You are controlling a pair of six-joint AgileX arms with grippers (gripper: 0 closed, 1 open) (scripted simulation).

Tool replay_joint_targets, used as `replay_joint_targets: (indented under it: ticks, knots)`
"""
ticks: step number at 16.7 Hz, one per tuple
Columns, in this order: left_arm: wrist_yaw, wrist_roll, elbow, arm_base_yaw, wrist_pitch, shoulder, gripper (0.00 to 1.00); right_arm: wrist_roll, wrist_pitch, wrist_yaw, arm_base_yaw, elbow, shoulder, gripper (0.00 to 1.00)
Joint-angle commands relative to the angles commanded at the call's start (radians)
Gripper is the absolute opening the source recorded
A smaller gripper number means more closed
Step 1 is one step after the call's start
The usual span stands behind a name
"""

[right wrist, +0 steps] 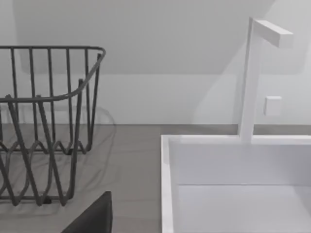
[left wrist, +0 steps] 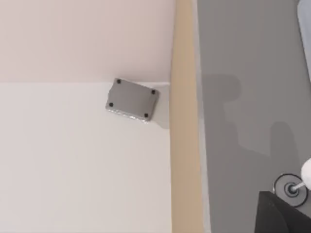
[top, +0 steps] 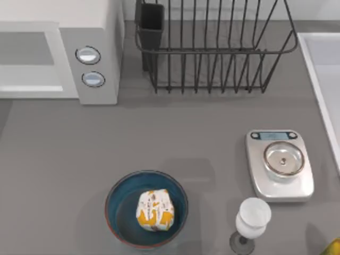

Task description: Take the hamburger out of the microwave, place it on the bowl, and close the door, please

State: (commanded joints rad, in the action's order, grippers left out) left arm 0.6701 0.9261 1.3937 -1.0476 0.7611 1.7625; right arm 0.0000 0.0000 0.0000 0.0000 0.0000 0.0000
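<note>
The hamburger, in its white wrapper with orange-yellow marks, sits inside the blue bowl near the front of the grey table, a little left of centre. The microwave stands at the far left, its two silver-rimmed knobs facing up toward the camera; its door is open.

Right of the microwave, at the far edge, stands a dark wire dish rack with a black cutlery cup at its left end. A silver kitchen scale with a round steel pan lies to the right, and a white wine glass stands just in front of it. A white sink borders the right edge; the right wrist view shows its basin, a white faucet and the rack.

Of the left gripper a single dark corner shows in the left wrist view, of the right gripper a dark edge — whether either is spread or pressed together I cannot tell.
</note>
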Motion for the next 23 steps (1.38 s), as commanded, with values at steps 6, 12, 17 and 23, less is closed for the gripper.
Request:
replay_joint_targets:
  ticks: [6, 12, 17, 23]
  knots:
    - [0.003, 0.003, -0.150, -0.004, -0.232, 0.069, 0.00, 0.000, 0.000, 0.000, 0.000, 0.000, 0.000, 1.00]
    - [0.005, 0.005, -0.260, -0.007, -0.376, 0.121, 0.00, 0.000, 0.000, 0.000, 0.000, 0.000, 0.000, 1.00]
    - [-0.002, 0.009, -0.294, -0.033, -0.390, 0.080, 0.00, 0.000, 0.000, 0.000, 0.000, 0.000, 0.000, 1.00]
    - [-0.053, -0.068, -0.516, 0.035, -0.505, -0.118, 0.00, 0.000, 0.000, 0.000, 0.000, 0.000, 0.000, 1.00]
